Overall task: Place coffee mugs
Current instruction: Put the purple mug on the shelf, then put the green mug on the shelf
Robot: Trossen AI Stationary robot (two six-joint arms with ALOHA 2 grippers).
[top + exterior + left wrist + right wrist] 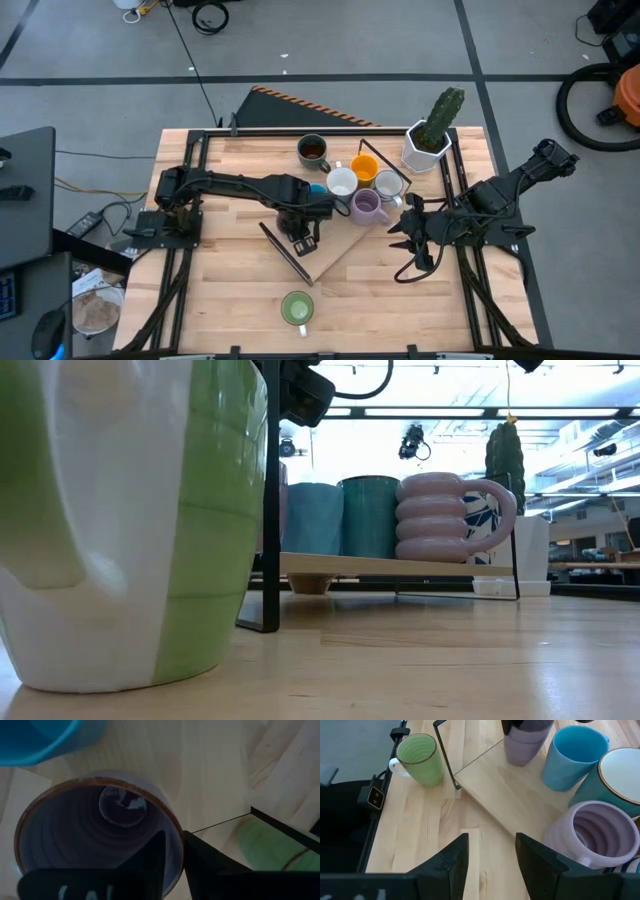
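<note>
In the high view, one purple mug is hidden under the left end effector. Both wrist views show it, with the end effector at its rim; whether the rim is gripped cannot be told. The right end effector is held moderately apart and empty, beside the ribbed purple mug at the edge of the board. The green mug stands alone near the front edge of the table, with bare wood around it. In the low view it blocks the left half.
</note>
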